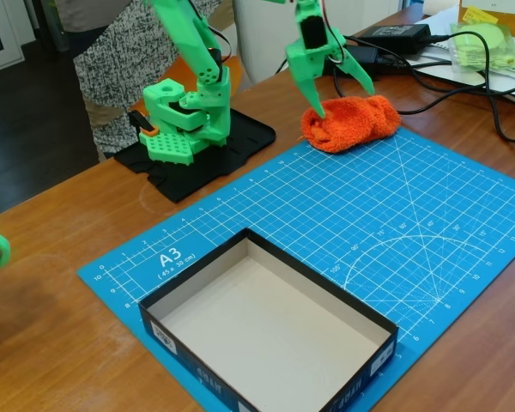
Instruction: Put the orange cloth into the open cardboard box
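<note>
Fixed view. Open cardboard box [270, 330] at 6 o'clock on the blue cutting mat [395, 215], beige floor bare, so nothing delivered. Orange cloth [352, 122] bunched at 1 o'clock, at the mat's far edge on the counter [60, 343]. Green tool [343, 99] over it, jaws spread, one finger tip touching the cloth's left side. Grasp, lift, carry and drop remain.

"A3", perhaps "(45 x 30 cm)", on blue cutting mat [326, 206]
</note>
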